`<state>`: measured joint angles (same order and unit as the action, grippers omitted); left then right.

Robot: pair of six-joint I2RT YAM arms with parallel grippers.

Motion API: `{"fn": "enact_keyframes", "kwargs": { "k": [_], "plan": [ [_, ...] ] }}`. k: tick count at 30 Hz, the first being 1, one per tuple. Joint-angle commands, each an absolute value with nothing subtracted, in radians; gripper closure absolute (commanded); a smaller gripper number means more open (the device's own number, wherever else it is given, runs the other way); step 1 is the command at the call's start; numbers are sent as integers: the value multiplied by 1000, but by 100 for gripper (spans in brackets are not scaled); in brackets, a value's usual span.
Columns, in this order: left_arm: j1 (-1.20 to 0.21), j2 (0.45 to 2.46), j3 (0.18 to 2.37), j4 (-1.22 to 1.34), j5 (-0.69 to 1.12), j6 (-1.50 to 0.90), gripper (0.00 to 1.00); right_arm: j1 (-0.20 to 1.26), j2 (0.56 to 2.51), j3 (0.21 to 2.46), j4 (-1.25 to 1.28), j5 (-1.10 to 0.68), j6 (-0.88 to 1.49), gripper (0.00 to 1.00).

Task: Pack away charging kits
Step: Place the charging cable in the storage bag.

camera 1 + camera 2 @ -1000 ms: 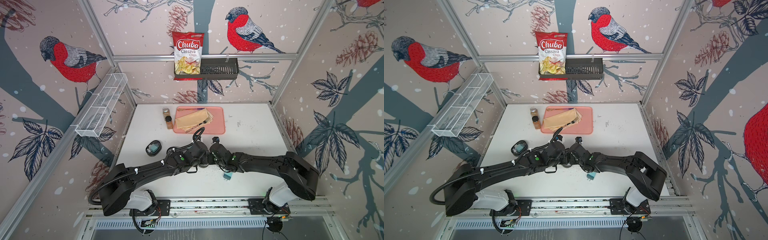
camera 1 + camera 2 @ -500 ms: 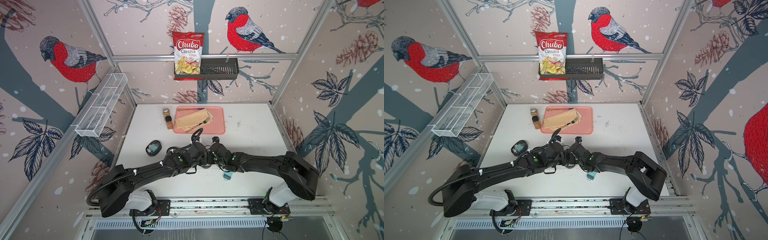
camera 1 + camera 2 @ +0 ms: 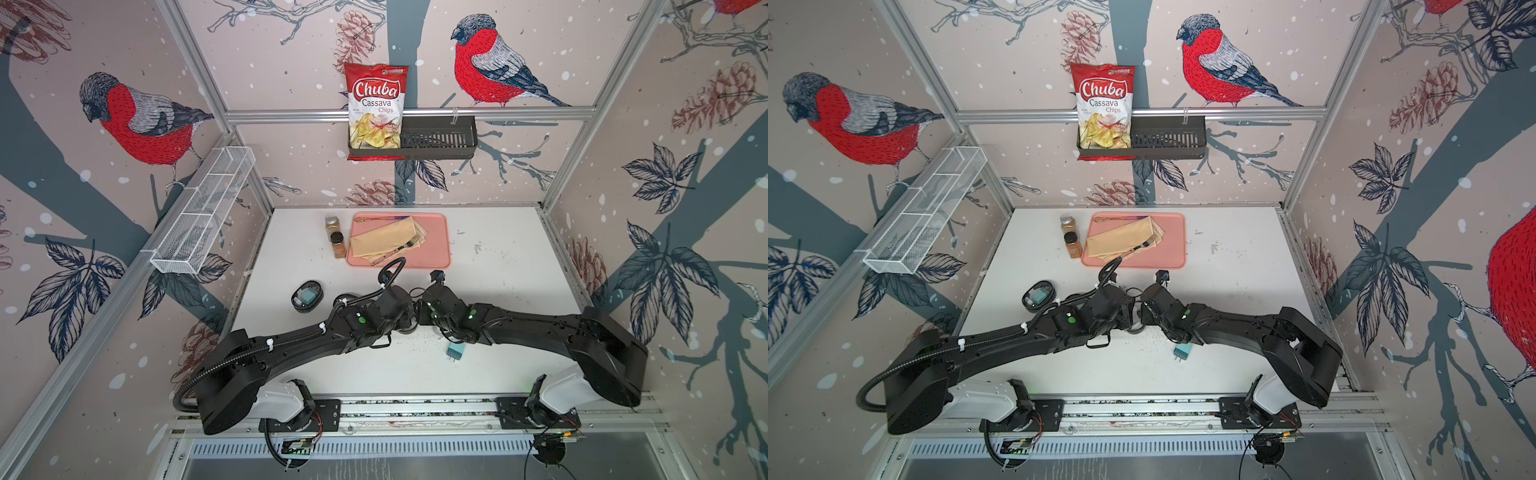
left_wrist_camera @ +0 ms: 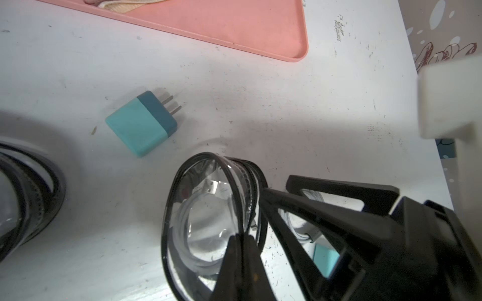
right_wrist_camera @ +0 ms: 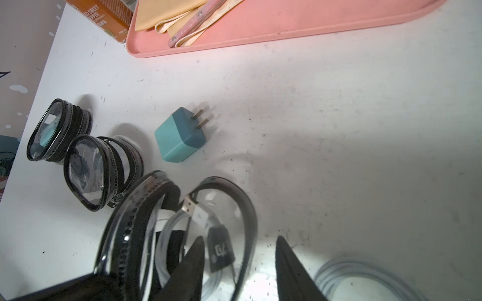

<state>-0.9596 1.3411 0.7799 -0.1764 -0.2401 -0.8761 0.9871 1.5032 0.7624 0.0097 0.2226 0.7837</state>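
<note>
The left gripper (image 4: 243,237) was clamped on the lid (image 5: 227,200) of one case (image 5: 135,221), a cable (image 5: 190,207) inside; the right gripper (image 5: 238,250), jaws apart, straddled that lid. Ahead lay one adapter (image 5: 181,135) and two more cases (image 5: 101,169)

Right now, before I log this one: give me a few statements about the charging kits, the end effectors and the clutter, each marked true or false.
1. The left end effector pinches the clear lid of the open case. True.
2. The right end effector is shut tight. False: its jaws stand apart.
3. A teal adapter lies loose on the table, prongs showing. True.
4. The pink tray is empty. False: it holds a folded cloth and a fork.
5. The chips bag lies on the table. False: it is up at the black basket on the back wall.
</note>
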Motion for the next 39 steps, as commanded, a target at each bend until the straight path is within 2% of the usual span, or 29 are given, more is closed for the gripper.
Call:
{"fn": "enact_keyframes", "kwargs": {
  "k": [1,3,10,14,18,27,33,39],
  "plan": [
    [-959,1330,788,-178,-269,-884,100,988,1485,750,-8,270,796,50],
    [-959,1330,793,-179,-263,-884,100,990,1483,738,1,270,792,45],
    [-959,1353,804,-225,-307,-909,100,1001,1466,710,-10,276,786,38],
    [-959,1380,830,-275,-333,-923,100,1021,1406,676,-95,336,833,30],
    [-959,1381,840,-287,-336,-928,100,1052,1312,629,-174,361,893,27],
    [-958,1372,838,-316,-355,-950,100,1133,1258,572,-354,421,1025,25],
    [-959,1343,829,-316,-353,-943,100,1157,1214,526,-361,429,1088,24],
    [-958,1329,820,-315,-354,-943,100,1191,1278,529,-316,405,1101,24]
  ]
}}
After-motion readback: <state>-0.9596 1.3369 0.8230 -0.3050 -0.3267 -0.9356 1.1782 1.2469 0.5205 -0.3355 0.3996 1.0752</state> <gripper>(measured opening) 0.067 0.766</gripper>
